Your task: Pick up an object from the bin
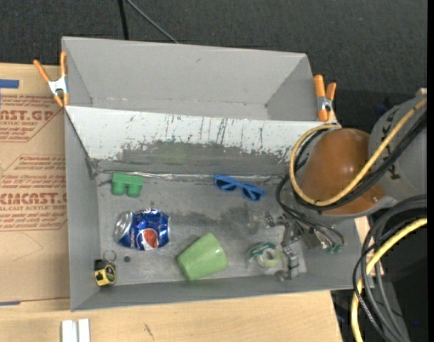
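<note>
A small pale-green ring-like thing (262,254) lies just right of the green cup (202,256), its right side hidden under the gripper (291,256), so its long axis cannot be told, nor whether the gripper is clenched or released. The grey bin (85,226) also holds a crushed blue can (142,230) left of the cup, and blue sunglasses (239,187) above-right of it.

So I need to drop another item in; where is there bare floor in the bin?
The bin floor is bare in the middle, between the green block, blue sunglasses, crushed blue can and green cup. The view's lower-right corner is crowded: the end effector hangs over a small green-and-white thing.
</note>
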`<state>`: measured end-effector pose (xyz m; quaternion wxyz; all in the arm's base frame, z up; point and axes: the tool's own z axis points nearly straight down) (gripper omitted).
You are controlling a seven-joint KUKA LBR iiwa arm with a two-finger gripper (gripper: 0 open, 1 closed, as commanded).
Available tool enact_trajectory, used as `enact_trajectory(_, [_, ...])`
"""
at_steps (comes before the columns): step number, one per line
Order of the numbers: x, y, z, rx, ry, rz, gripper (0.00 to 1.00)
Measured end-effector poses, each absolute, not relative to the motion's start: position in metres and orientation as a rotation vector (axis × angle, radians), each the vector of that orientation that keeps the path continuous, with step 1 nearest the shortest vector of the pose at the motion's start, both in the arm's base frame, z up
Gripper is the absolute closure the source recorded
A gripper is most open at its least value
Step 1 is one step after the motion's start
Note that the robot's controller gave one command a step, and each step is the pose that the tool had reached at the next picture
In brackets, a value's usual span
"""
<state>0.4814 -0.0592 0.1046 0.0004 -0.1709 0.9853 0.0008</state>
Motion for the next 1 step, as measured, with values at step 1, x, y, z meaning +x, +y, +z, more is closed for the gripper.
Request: enact_trajectory(1, [0.4853,-0.0906,0.0715,-0.411,3.097,-0.003,0.0])
